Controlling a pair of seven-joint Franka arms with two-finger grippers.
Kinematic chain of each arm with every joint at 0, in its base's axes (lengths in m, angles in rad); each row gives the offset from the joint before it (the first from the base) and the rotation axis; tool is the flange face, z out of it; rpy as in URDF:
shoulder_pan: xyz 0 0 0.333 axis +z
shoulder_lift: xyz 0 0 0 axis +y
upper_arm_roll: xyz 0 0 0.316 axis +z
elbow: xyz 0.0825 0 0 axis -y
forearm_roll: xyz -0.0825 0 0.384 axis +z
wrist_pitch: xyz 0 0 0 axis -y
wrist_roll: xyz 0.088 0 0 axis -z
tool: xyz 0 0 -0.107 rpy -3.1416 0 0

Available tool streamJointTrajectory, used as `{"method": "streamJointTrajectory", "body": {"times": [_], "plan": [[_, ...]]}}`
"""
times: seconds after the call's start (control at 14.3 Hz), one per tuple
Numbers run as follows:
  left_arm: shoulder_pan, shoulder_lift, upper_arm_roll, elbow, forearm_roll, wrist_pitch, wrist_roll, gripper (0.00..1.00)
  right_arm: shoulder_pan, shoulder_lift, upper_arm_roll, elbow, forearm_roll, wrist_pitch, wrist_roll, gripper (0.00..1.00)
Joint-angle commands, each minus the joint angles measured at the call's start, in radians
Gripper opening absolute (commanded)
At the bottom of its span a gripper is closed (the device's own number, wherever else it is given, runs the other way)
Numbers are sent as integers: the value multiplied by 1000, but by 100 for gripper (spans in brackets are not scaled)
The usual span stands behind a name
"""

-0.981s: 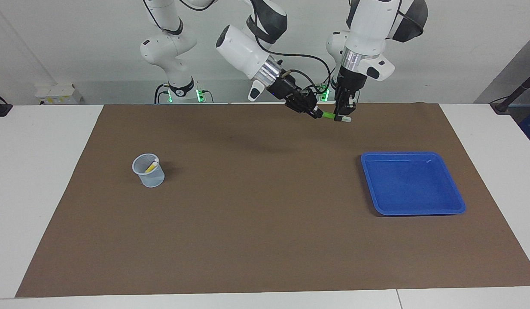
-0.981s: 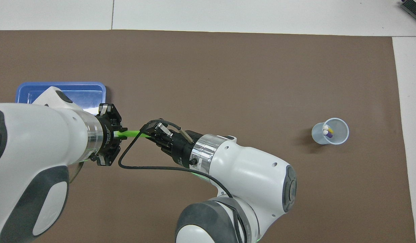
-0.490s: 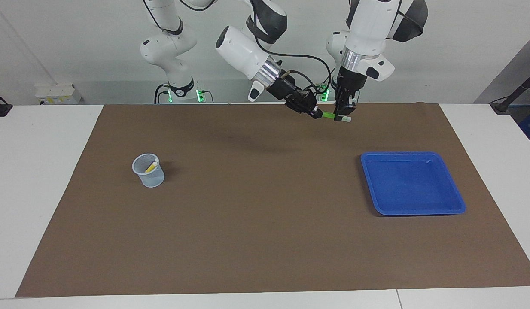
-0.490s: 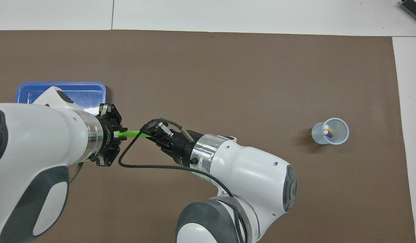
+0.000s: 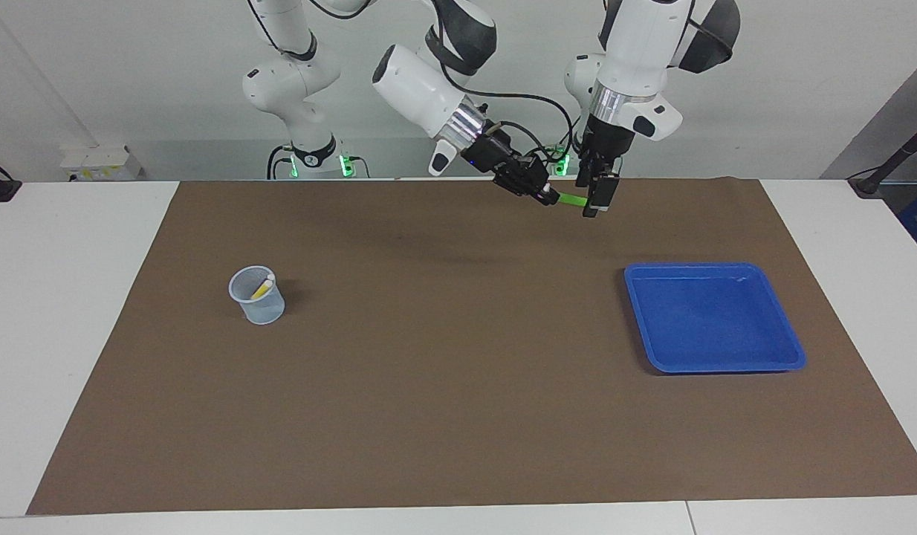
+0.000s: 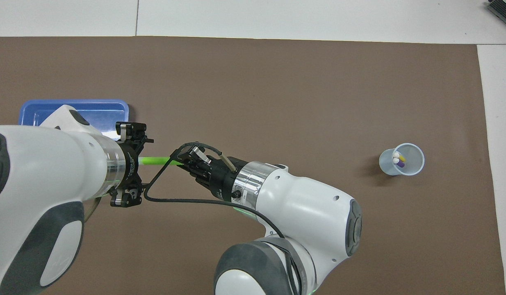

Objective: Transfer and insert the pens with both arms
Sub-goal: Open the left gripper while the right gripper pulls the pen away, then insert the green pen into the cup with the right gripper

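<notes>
The bright green pen (image 5: 572, 199) hangs level in the air over the mat's edge nearest the robots; it also shows in the overhead view (image 6: 154, 160). My right gripper (image 5: 539, 192) (image 6: 186, 160) is shut on one end of it. My left gripper (image 5: 597, 199) (image 6: 128, 163) points down with its fingers spread wide on either side of the pen's other end, apart from it. The yellow pen (image 5: 262, 288) (image 6: 402, 157) and the purple pen (image 6: 399, 164) stand in a clear cup (image 5: 258, 301) (image 6: 413, 152) toward the right arm's end.
A blue tray (image 5: 715, 364) (image 6: 72, 104) lies on the brown mat (image 5: 458, 386) toward the left arm's end, with nothing in it. The left arm covers part of it in the overhead view.
My left gripper has opened and let go of the green pen. My right gripper still holds the pen at the same spot.
</notes>
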Motion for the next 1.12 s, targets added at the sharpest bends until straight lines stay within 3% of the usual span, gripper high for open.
{"method": "streamJointTrajectory", "body": {"times": [0.0, 0.14, 0.42, 0.56, 0.77, 1.05], "plan": [[-1, -22, 7, -16, 11, -9, 11, 100, -16, 4, 1, 2, 29, -40, -111, 0], [0, -24, 11, -18, 11, -10, 52, 100, -50, -9, -1, -24, 16, -106, -173, 0], [44, -28, 34, -22, 5, -15, 353, 100, -93, -52, -7, -108, -31, -212, -270, 0], [98, -28, 36, -22, -18, -16, 521, 100, -131, -68, -7, -134, -162, -295, -270, 0], [172, -28, 39, -22, -41, -44, 784, 100, -237, -78, -4, -118, -425, -517, -315, 0], [273, -30, 60, -21, -65, -81, 1134, 100, -314, -111, -7, -111, -629, -723, -440, 0]]}}
